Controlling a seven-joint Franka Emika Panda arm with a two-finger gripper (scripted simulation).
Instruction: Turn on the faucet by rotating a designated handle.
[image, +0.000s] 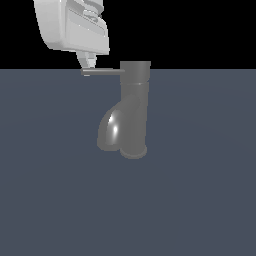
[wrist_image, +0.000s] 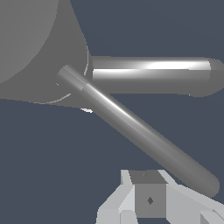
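Observation:
The dull grey faucet (image: 135, 110) stands upright on the floor, its fat glossy spout (image: 111, 131) curving down toward the exterior view's left. The handle (image: 102, 72), a thin straight rod, juts from the top cap toward that same left. My gripper (image: 89, 62) hangs right behind the handle's rounded tip, fingers together and holding nothing; I cannot tell whether it touches the rod. In the wrist view the handle (wrist_image: 140, 135) runs diagonally from the faucet cap (wrist_image: 26, 39), with its tip right beside my gripper (wrist_image: 148, 199). The spout (wrist_image: 153, 74) lies below the handle.
A flat dark blue-grey floor (image: 200, 200) spreads all around the faucet's base. The white body of my hand (image: 75, 27) sits above and to the exterior view's left of the faucet.

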